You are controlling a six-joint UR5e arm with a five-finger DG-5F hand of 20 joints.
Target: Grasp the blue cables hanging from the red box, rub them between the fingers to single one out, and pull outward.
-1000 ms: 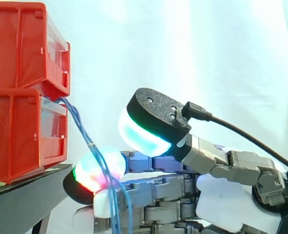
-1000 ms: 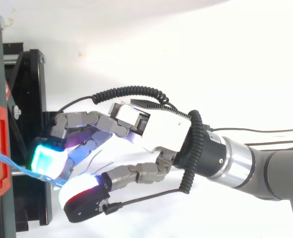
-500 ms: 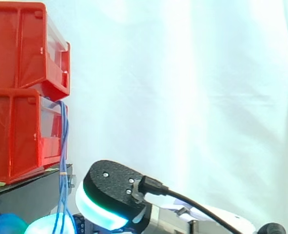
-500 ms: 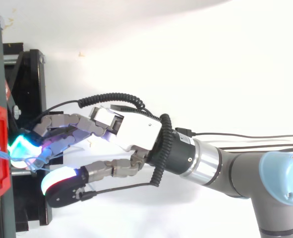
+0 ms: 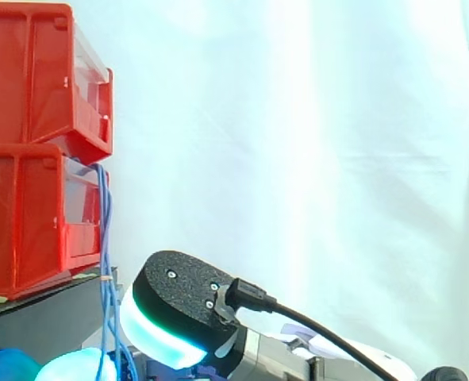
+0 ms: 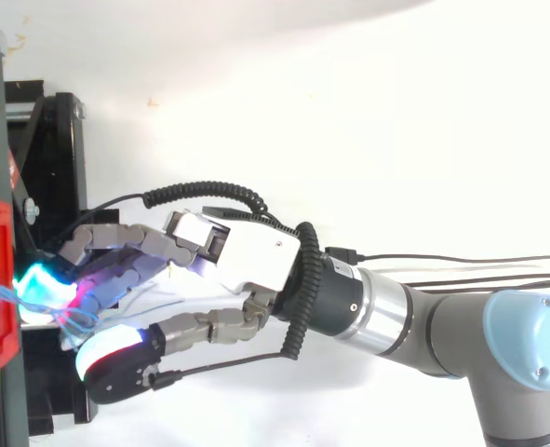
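The blue cables [image 5: 105, 238] hang in a loose bunch from the front of the lower red box [image 5: 28, 214] and drop almost straight past the edge of the black stand [image 5: 51, 309]. The robot hand [image 6: 256, 265] reaches in low from the right, close up to the box. Its far end meets the cables well below where they leave the box. Seen from above, a few thin blue strands run from the box face across to it, bent only a little off their line.

I cannot tell whether the robot hand has the bunch pinched or merely lies against it, because the glow hides the contact. To my eye this is the grasping step, with rubbing and pulling not yet done, since the cables look slack. The next move calls for a sure hold on the bunch, then working the strands against each other until one is alone. Only then should it draw away from the box, steadily enough that the strand doesn't slip free.
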